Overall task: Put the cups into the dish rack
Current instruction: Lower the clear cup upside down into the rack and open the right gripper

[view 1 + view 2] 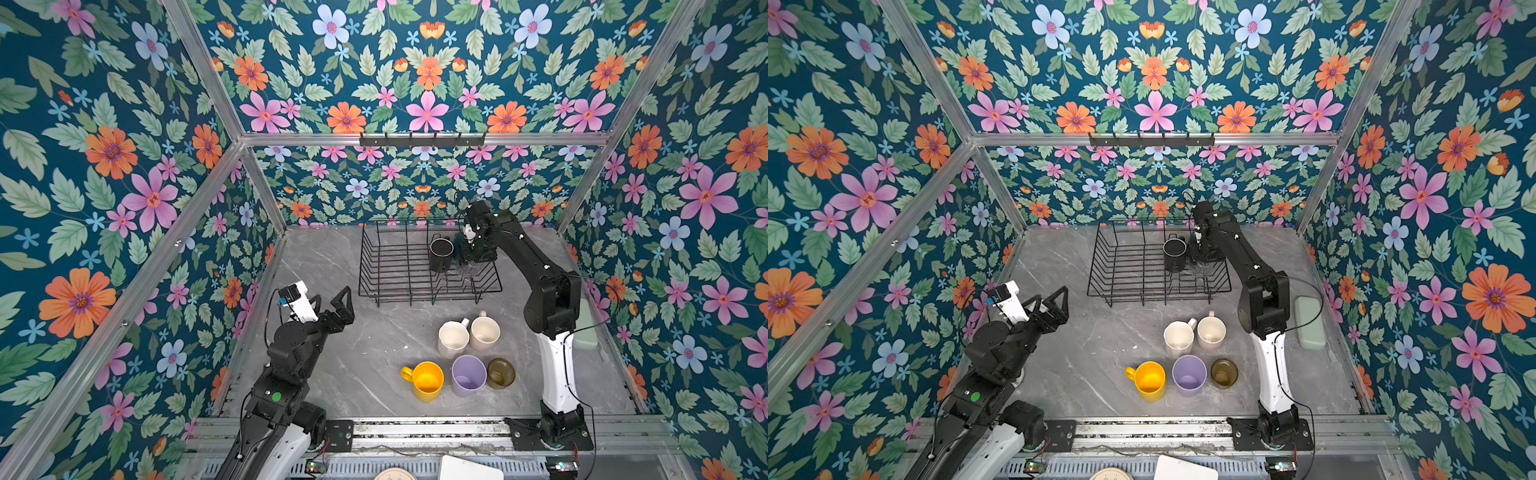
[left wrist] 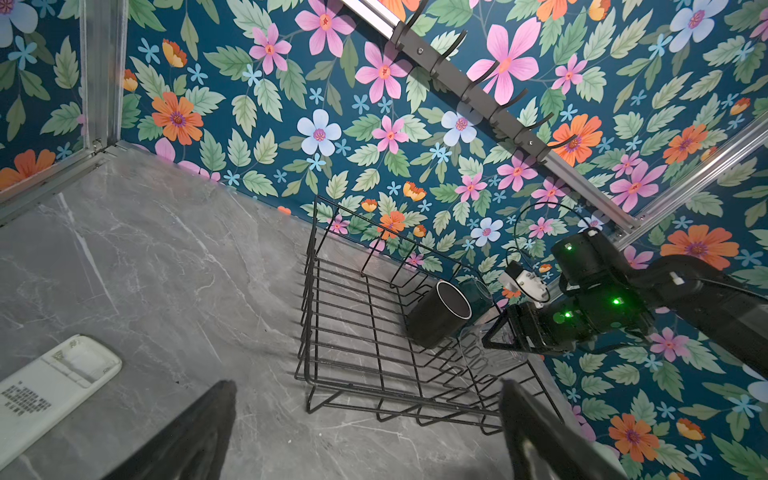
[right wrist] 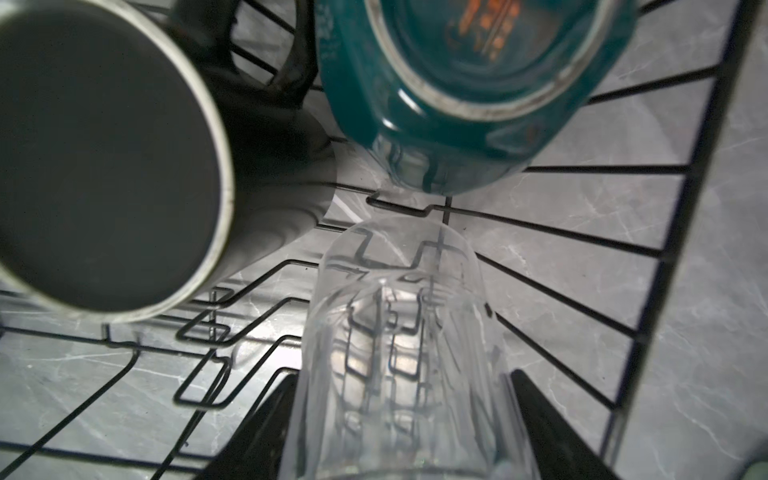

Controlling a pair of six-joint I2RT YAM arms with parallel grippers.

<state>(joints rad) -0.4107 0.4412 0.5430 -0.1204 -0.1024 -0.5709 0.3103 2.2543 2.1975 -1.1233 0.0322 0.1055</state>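
White remote (image 2: 54,384) print, illegible.

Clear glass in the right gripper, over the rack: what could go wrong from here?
1. The clear glass hangs close to the black mug and the green mug; lowering it could knock either.
2. The rack floor has raised prongs here, so the glass may land tilted and tip on release.
3. The right gripper could catch the rack's wires.
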